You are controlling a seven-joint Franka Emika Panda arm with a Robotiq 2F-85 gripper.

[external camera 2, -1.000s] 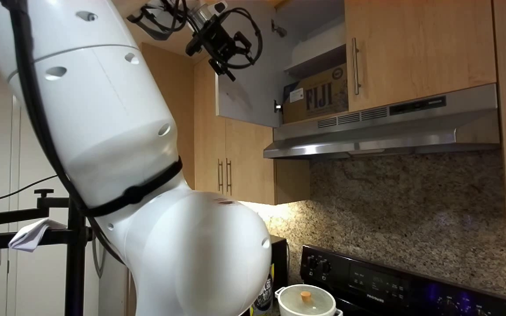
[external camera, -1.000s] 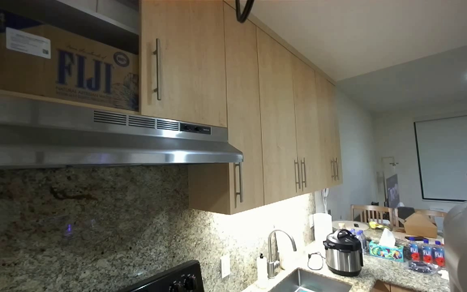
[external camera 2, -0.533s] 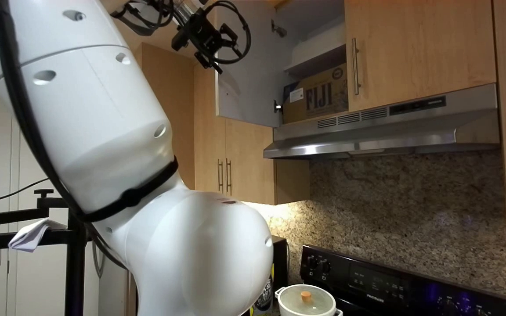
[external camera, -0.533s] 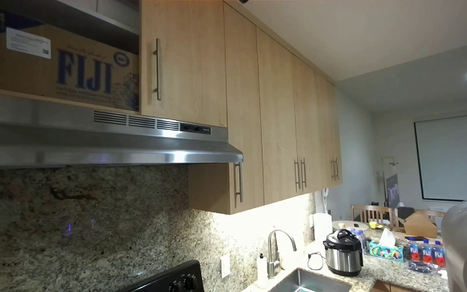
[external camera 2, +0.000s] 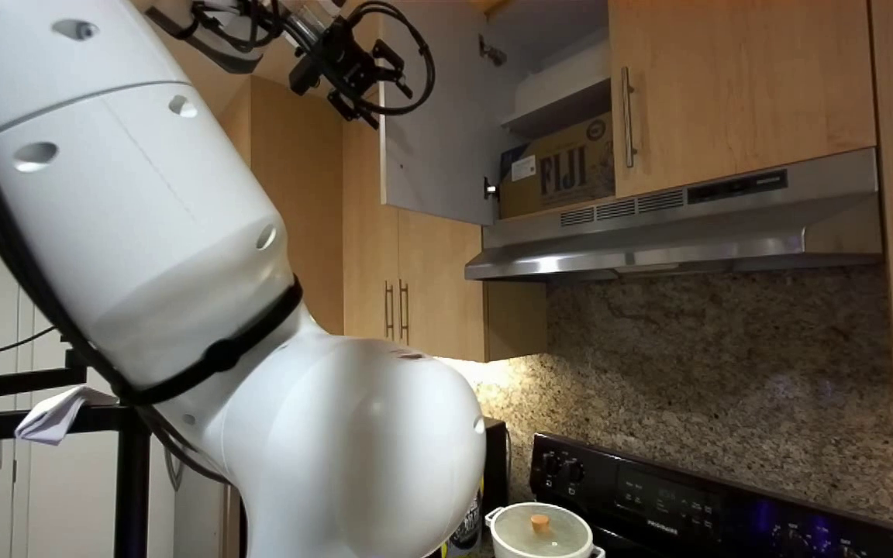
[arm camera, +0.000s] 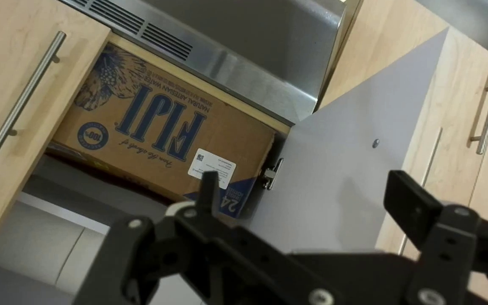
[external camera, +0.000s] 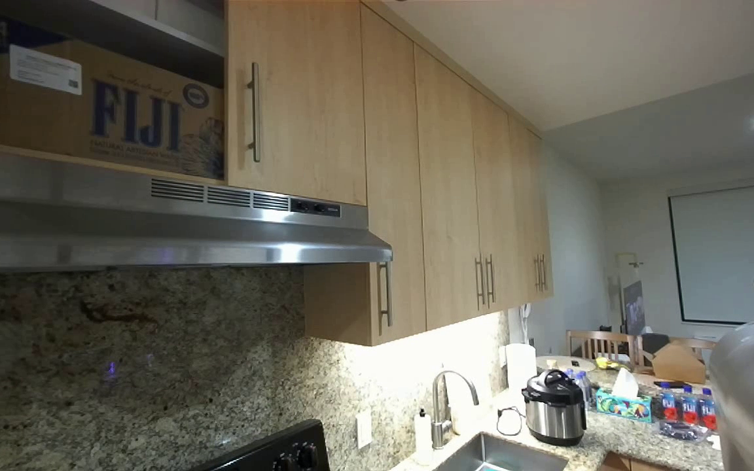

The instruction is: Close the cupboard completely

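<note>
The pale-wood two-door cupboard hangs above the range hood and faces out over the stove, its width parallel to the hood, its top cut off. The closed door sits flush; the open door juts outward, upright, grey inner face showing. A Fiji water carton sits inside. The Panda arm arches up, partly out of frame; the gripper has its fingers spread wide near that door, any contact hard to make out.

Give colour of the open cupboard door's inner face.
Light grey on the cupboard door's inner face, clearest in the wrist view.
</note>
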